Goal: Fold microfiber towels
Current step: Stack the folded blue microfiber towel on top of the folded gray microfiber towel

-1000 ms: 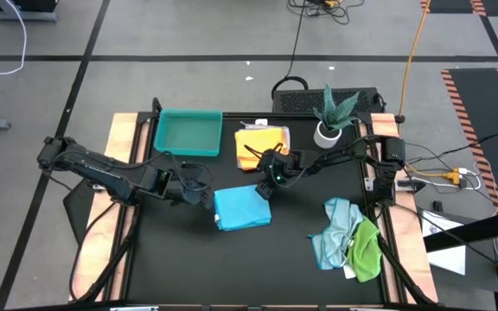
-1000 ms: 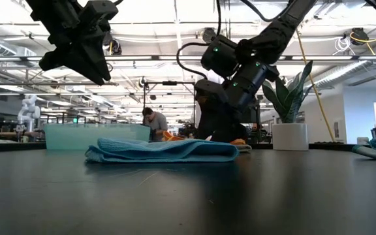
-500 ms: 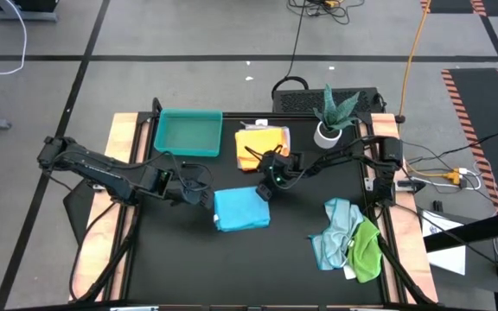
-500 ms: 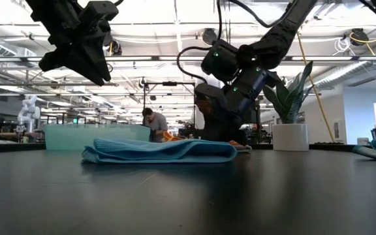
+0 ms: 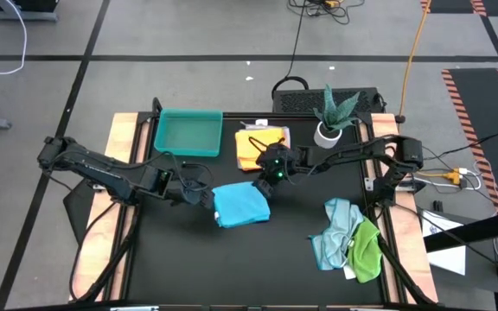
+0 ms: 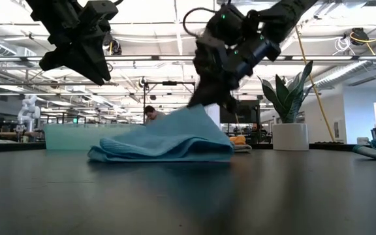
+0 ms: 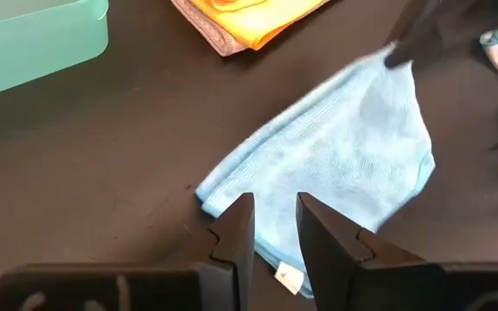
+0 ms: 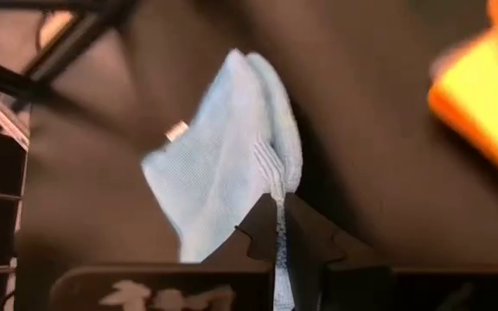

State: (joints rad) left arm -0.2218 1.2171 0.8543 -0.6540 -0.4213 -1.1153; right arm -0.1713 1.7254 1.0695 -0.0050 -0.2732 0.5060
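1. My right gripper [image 6: 204, 104] has just snapped shut on the far right corner of the bright blue towel [image 5: 241, 205] and raised it off the table [image 5: 275, 268]; a second ago it lay flat.
2. My left gripper [image 7: 273, 226] hovers at the towel's left edge, fingers slightly parted, empty.
3. A move to the stack of folded towels is beginning, I judge.

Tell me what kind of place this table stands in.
Probably a large robotics lab or workshop: exposed ceiling beams and strip lights, more rigs and a person working beyond the table, and cables trailing across a taped concrete floor.
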